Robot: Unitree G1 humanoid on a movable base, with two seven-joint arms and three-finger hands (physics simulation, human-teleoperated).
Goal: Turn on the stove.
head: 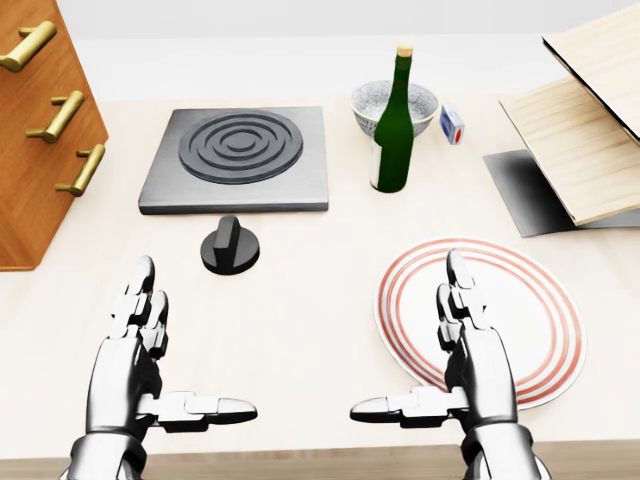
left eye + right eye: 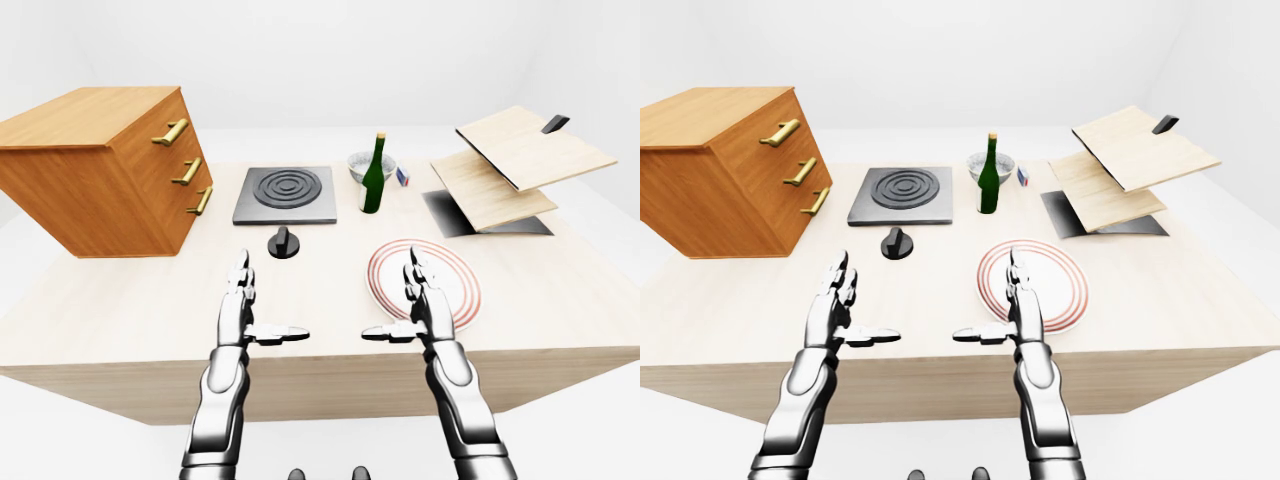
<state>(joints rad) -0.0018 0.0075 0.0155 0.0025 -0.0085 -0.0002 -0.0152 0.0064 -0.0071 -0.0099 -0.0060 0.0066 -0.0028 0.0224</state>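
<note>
I see a pale wood table (image 1: 300,330) in a white room. My left hand (image 1: 135,345) and right hand (image 1: 470,345) hover wide open, holding nothing. The stove (image 1: 237,158) sits above its black knob (image 1: 230,246).

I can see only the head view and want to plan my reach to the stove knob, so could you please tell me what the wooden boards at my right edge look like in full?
Observer: There are two. The upper board is tilted above the lower board and has a small dark piece at its top corner.
Operator: Thank you. Does the cabinet have more handles than my three?
Observer: No. The cabinet shows whole in the left-eye view, with only those three.
Operator: Where do my arms come in?
Observer: Both forearms rise across the table's near edge. The left hand and right hand are open.
</note>
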